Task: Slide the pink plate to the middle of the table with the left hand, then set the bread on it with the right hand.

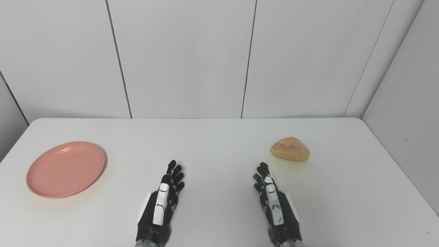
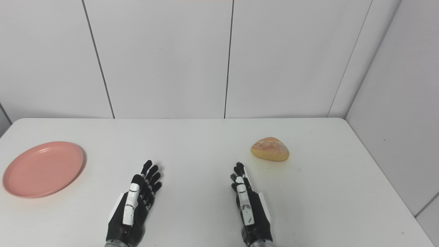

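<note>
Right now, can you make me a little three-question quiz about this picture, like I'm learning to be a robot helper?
1. True or false: the bread is sitting on the pink plate.
2. Which hand is nearer the bread? A) left hand B) right hand
3. Fill in: both hands are holding ____.

Key:
1. False. The plate lies bare at the table's left side; the bread rests on the right side.
2. B
3. nothing; both are open.

White table (image 1: 219, 137) with rounded far corners stands against a white panelled wall (image 1: 185, 58) with dark vertical seams. Side wall (image 1: 408, 103) angles in at right. Lighting even.
</note>
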